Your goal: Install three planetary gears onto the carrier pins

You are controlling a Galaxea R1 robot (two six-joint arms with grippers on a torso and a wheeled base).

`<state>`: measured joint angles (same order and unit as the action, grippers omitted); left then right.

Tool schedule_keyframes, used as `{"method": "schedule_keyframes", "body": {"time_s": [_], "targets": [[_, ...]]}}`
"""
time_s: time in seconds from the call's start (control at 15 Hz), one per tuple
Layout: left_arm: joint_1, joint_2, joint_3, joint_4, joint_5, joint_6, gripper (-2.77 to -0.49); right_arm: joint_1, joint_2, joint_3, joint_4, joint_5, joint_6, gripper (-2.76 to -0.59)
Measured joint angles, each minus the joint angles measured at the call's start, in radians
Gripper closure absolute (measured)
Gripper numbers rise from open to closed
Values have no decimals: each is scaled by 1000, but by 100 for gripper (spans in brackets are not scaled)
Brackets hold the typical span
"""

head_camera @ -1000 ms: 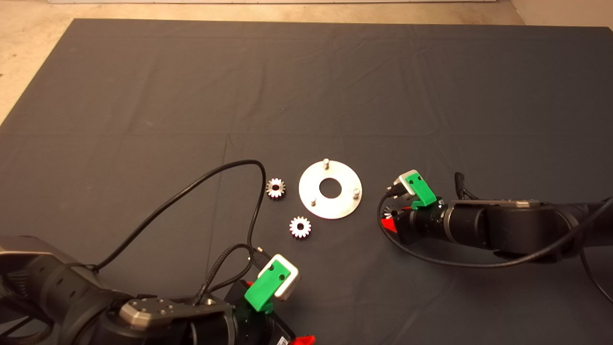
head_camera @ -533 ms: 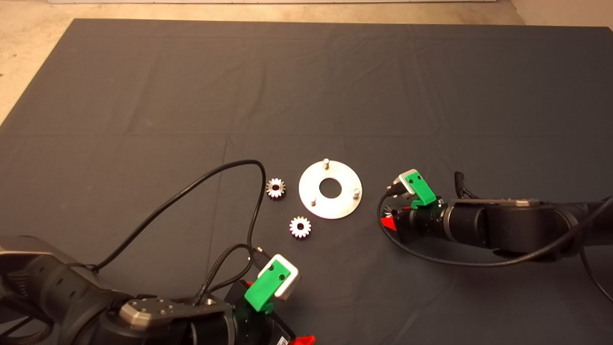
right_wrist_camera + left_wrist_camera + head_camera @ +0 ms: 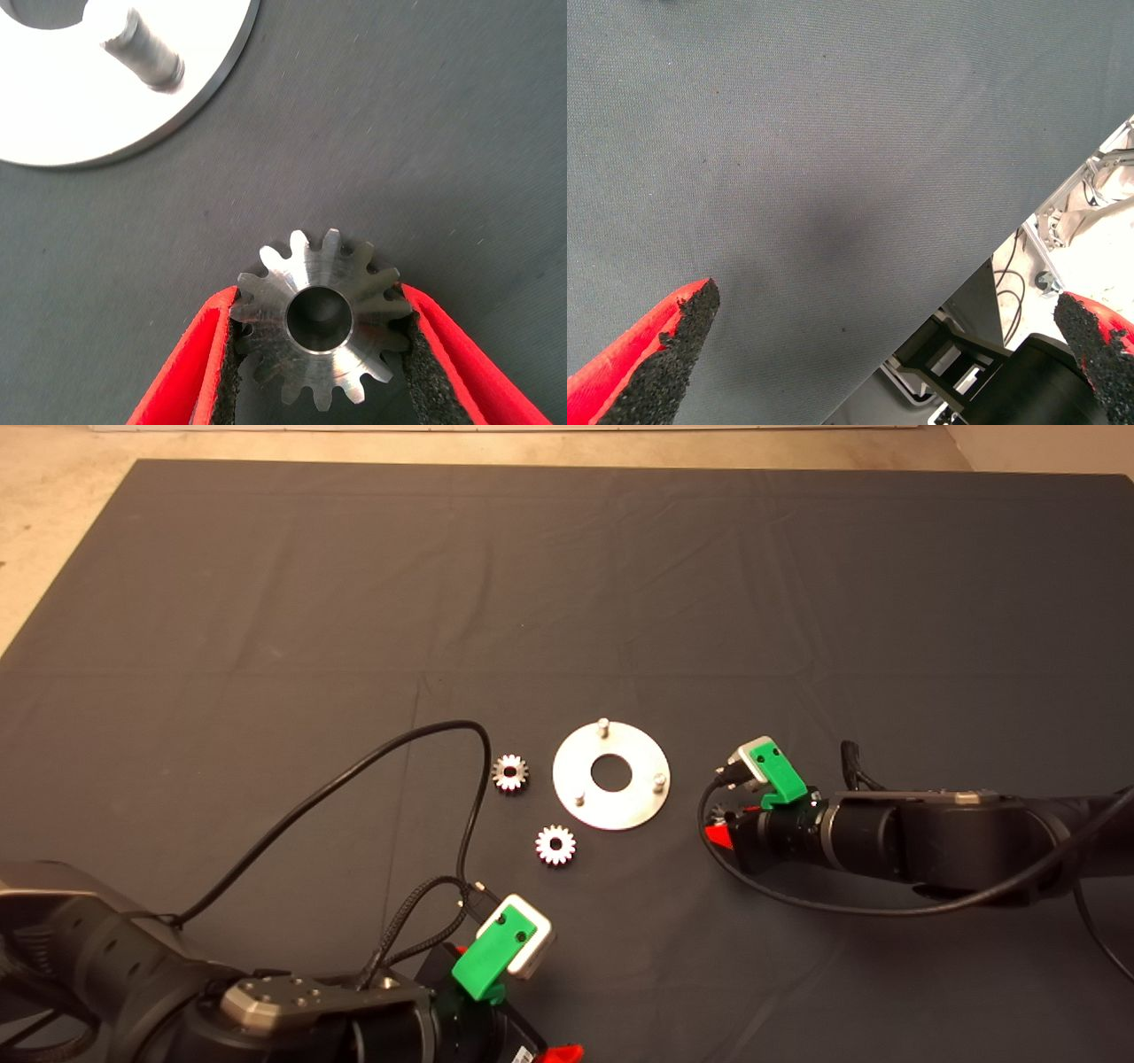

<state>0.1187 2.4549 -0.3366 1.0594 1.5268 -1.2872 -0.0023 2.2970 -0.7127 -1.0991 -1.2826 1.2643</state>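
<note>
Three planetary gears are in play: two lie flat on the dark mat (image 3: 266, 602), one (image 3: 510, 772) just beside the carrier plate (image 3: 633, 802) and another (image 3: 555, 844) near its lower edge, while the third gear (image 3: 321, 314) sits pinched between the pads of the right gripper (image 3: 321, 354), low over the surface just beside the plate's right rim. All three carrier pins (image 3: 602, 726) stand bare, the nearest one (image 3: 146, 55) close ahead of the held gear. Solid steel, the gear looks small but dense, stiff and slick; the foam pads bite across opposite teeth, which should stop it rolling, though a tilted bore would likely jam on the pin. The left gripper (image 3: 886, 354) waits at the mat's near edge, fingers spread wide over bare cloth, holding nothing
</note>
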Motion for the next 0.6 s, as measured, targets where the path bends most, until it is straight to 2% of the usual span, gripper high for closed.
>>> {"method": "schedule_keyframes", "body": {"time_s": [0.13, 0.4, 0.6], "targets": [[0, 0, 0, 0, 0, -6, -275, 13, 0, -2, 0, 0, 0, -109], [0, 0, 0, 0, 0, -6, -275, 18, 0, -2, 1, 0, 0, -103], [0, 0, 0, 0, 0, -7, -275, 39, 0, -2, 4, 0, 0, -101]]}}
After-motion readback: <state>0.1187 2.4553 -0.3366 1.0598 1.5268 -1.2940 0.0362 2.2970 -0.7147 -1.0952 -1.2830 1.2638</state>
